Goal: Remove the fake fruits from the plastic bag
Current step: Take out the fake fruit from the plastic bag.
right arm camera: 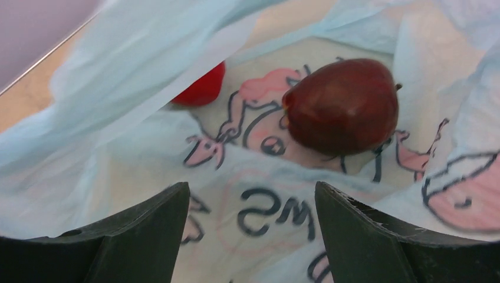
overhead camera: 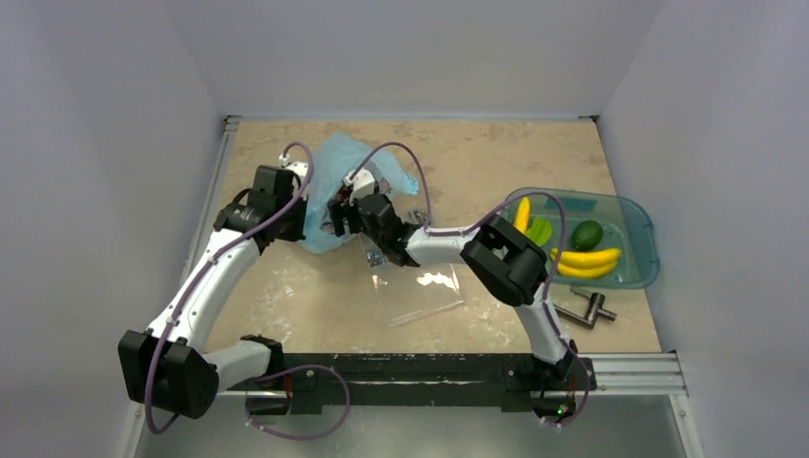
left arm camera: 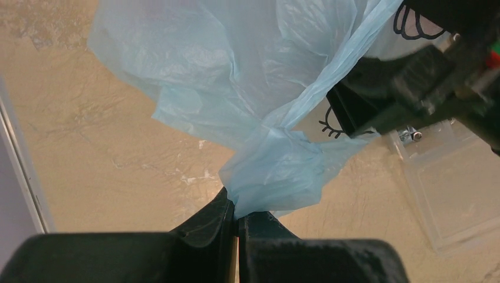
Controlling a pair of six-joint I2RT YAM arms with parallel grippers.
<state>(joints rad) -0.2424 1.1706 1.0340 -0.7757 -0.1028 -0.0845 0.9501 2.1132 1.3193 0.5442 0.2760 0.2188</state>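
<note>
The light-blue plastic bag (overhead camera: 336, 170) lies at the table's back left. My left gripper (left arm camera: 237, 219) is shut on a bunched fold of the bag (left arm camera: 268, 177) and holds it up. My right gripper (right arm camera: 252, 197) is open inside the bag's mouth, over the printed panel (right arm camera: 277, 212). A dark red fruit (right arm camera: 342, 106) lies just ahead of the right fingers, and a bright red fruit (right arm camera: 202, 88) sits half hidden under a fold further left. Two yellow bananas (overhead camera: 584, 260), a green round fruit (overhead camera: 586, 234) and another green fruit (overhead camera: 540, 230) lie in the teal tray (overhead camera: 641, 221).
A clear rectangular plastic box (overhead camera: 420, 291) lies flat just in front of the bag, also in the left wrist view (left arm camera: 454, 183). A grey metal T-shaped tool (overhead camera: 588, 309) lies in front of the tray. Grey walls close in the table on three sides.
</note>
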